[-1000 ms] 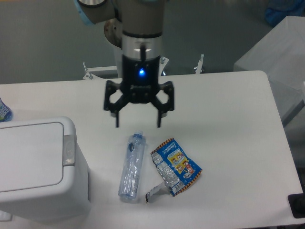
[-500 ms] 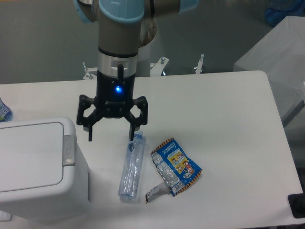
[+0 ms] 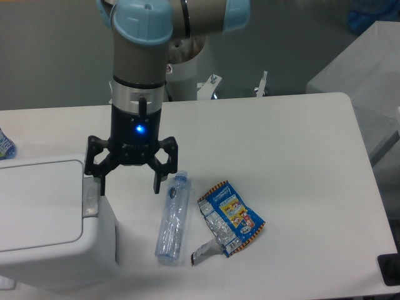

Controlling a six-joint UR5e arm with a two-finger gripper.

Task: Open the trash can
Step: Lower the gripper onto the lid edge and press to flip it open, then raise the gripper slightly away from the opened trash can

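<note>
Gripper [image 3: 130, 188] spread wide, both fingers pointing down, nothing held. One fingertip [image 3: 102, 189] sits right at the grey push tab [image 3: 91, 195] on the trash can's right edge; cannot tell if it touches. Other fingertip hangs over bare counter [image 3: 287, 144] just left of the bottle cap. Blue light glows on the gripper body.

Arm comes down near vertical from the top of frame, wrist straight above the gripper, blue-capped joints at the top, base column behind it at the far counter edge.

Trash can [image 3: 44, 219]: one, white, boxy, rounded corners, at the lower left of the counter, partly cut off by the frame edge. Lid flat and closed.

Counts: one clear plastic bottle [image 3: 172, 217] lying on its side, cap toward the gripper, right of the trash can. One crumpled blue snack wrapper [image 3: 229, 218] just right of the bottle, apart from it. One small colourful item [image 3: 5, 145] at the far left edge, mostly cut off, cannot identify.
</note>
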